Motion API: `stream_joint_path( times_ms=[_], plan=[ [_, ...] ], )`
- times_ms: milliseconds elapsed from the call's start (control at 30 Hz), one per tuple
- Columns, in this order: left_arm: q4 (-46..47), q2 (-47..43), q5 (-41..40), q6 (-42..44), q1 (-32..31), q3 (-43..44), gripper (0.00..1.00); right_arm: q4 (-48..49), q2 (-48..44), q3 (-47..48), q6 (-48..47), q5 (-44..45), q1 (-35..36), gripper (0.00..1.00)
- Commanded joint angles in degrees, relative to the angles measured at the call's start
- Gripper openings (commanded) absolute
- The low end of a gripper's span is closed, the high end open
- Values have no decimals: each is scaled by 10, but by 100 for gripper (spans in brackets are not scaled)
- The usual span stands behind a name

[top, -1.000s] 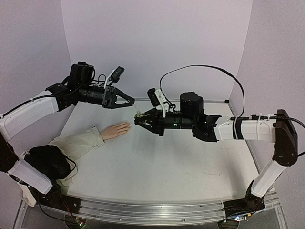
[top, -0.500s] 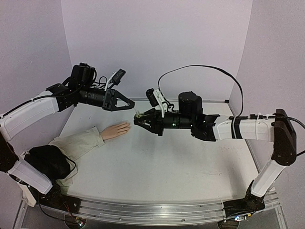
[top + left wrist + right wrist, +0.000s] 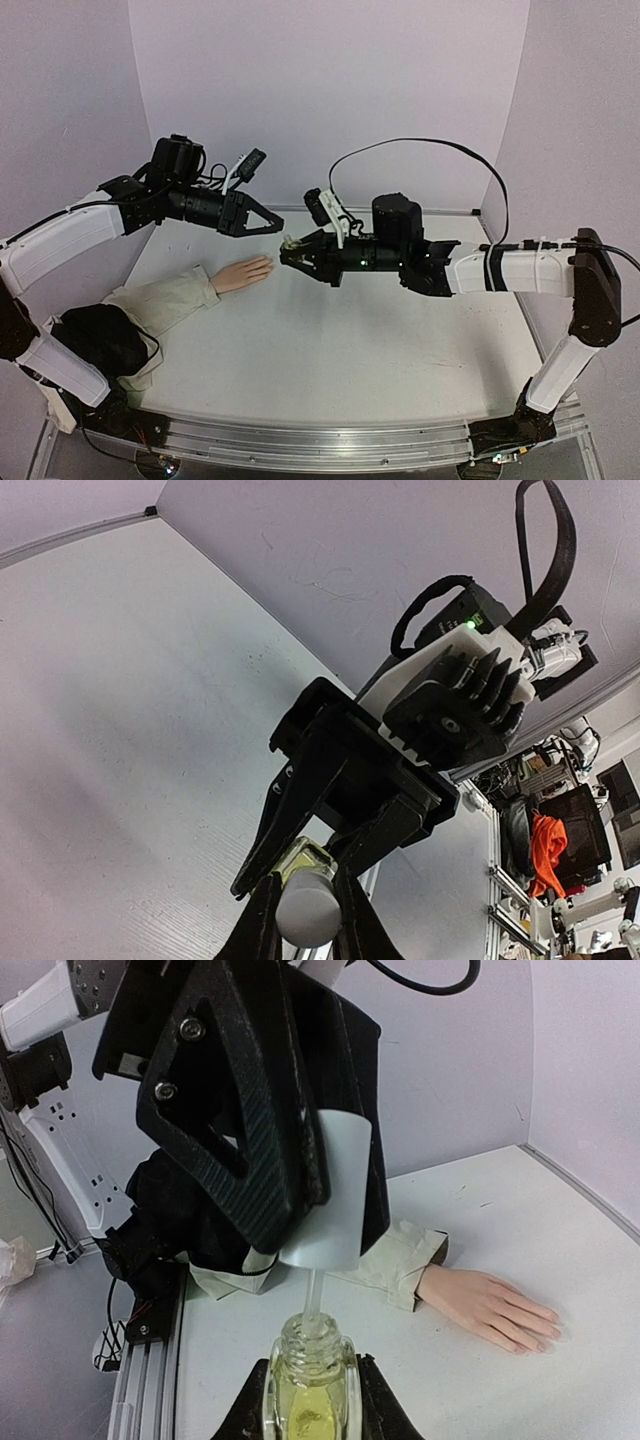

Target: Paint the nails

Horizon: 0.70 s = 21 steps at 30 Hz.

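A pale peach mannequin hand (image 3: 243, 273) with a beige sleeve (image 3: 165, 303) lies flat at the table's left; its nails are too small to make out. It also shows in the right wrist view (image 3: 492, 1307). My right gripper (image 3: 290, 255) is shut on a small yellowish-green bottle (image 3: 310, 1385), held above the table right of the hand. My left gripper (image 3: 277, 223) is shut on the bottle's white cap (image 3: 335, 1205), lifted just above the open neck. The brush stem (image 3: 313, 1297) still reaches into the bottle. The cap also shows in the left wrist view (image 3: 306, 910).
A black cloth (image 3: 95, 340) covers the sleeve's near end at the left front. Lavender walls close in the back and both sides. An aluminium rail (image 3: 320, 445) runs along the table's near edge.
My left gripper has come slightly lower and closer over the bottle. My right gripper holds the bottle almost still.
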Motion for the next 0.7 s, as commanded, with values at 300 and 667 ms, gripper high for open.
stream_joint_path(
  times_ms=[300, 667],
  plan=[
    [-39, 5, -15, 44, -7, 40, 0, 35, -4, 35, -9, -6, 3, 0],
    [-92, 18, -54, 84, -26, 65, 0, -4, 11, 72, -26, -13, 3, 0]
  ],
)
